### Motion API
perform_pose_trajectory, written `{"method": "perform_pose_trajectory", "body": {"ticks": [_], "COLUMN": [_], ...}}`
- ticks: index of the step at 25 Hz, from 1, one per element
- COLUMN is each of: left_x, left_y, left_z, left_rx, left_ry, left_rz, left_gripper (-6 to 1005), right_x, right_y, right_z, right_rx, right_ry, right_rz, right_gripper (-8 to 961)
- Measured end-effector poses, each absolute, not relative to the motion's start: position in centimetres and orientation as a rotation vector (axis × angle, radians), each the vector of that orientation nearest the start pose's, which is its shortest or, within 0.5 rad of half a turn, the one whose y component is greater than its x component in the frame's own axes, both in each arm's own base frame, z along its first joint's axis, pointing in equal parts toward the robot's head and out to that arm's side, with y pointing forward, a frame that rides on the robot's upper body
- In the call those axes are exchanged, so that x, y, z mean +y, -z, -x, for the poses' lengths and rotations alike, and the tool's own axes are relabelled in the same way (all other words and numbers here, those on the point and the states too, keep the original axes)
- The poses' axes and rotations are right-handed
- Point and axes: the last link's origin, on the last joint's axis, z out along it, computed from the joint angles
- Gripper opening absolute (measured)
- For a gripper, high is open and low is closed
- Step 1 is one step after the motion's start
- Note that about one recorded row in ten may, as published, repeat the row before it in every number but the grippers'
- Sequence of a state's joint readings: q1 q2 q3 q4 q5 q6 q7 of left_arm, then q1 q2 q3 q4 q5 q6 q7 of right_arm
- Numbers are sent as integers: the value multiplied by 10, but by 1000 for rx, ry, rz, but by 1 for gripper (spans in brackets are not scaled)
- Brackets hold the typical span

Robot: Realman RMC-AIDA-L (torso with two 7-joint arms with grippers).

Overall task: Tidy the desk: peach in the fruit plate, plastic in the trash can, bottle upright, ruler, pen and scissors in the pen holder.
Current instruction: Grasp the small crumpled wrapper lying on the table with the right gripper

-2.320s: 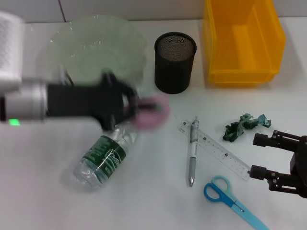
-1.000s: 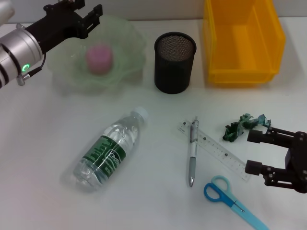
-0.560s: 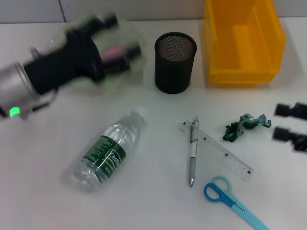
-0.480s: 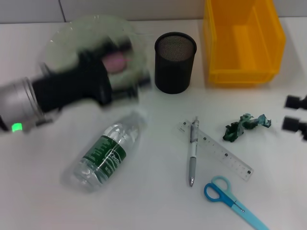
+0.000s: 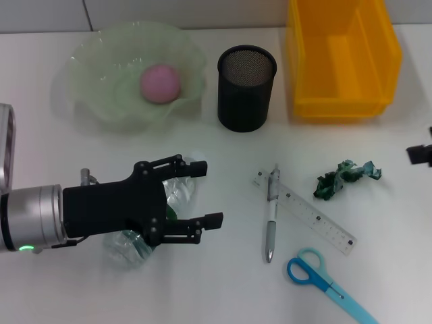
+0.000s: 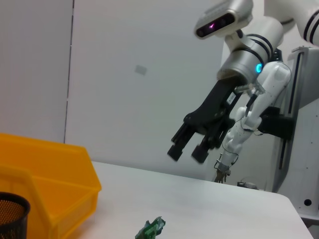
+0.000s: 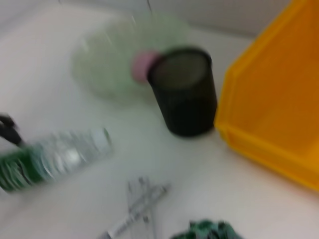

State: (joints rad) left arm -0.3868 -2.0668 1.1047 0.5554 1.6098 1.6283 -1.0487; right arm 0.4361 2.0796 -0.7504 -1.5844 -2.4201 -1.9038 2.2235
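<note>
Left claw [image 5: 200, 193] spread wide, over the lying bottle [image 5: 177, 191] on the table [image 5: 223, 290]. Peach [image 5: 160, 84] in the plate [image 5: 101, 101]. Plastic [image 5: 345, 177] just beside ruler [image 5: 307, 214]; pen [image 5: 271, 214] across ruler, scissors [image 5: 326, 280] near. Holder [image 5: 246, 88] beside yellow bin [image 5: 341, 57]. Right claw [image 6: 188, 148] raised at the table's right edge, parted.

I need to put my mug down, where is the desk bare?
Bare: between the bowl and the left claw, and the front strip left of the scissors. Crowded: around the pen, ruler and plastic.
</note>
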Motion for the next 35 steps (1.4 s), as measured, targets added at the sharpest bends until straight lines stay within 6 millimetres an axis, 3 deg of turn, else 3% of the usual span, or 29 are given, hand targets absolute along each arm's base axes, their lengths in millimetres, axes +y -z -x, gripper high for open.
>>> {"method": "perform_pose_trajectory", "body": {"ticks": [2,5,7,17,27,32,35], "left_x": [272,272,272,276,277,277,277], "left_y": [37,37,37,40,41,40,40], "left_z": [256,257,257,258,259,259,259], "left_rx": [-301,-305,-306,-319,-317,-317,-317], "left_ry": [940,936,929,897,888,886,886], "left_rz": [2838,2838,2839,2839,2835,2831,2831], "left_gripper": [863,863,863,864,859,853,849], "right_x": [320,327,336,354,365,368,368], "right_y": [-102,-91,-73,-26,1,4,3], "right_z": [-220,-216,-214,-215,-224,-229,-229], "right_rx": [1043,1049,1013,955,969,959,952], "right_ry": [157,217,291,364,453,461,455], "right_rz": [2549,2549,2561,2606,2608,2589,2583], "right_gripper": [682,669,660,616,571,549,458]}}
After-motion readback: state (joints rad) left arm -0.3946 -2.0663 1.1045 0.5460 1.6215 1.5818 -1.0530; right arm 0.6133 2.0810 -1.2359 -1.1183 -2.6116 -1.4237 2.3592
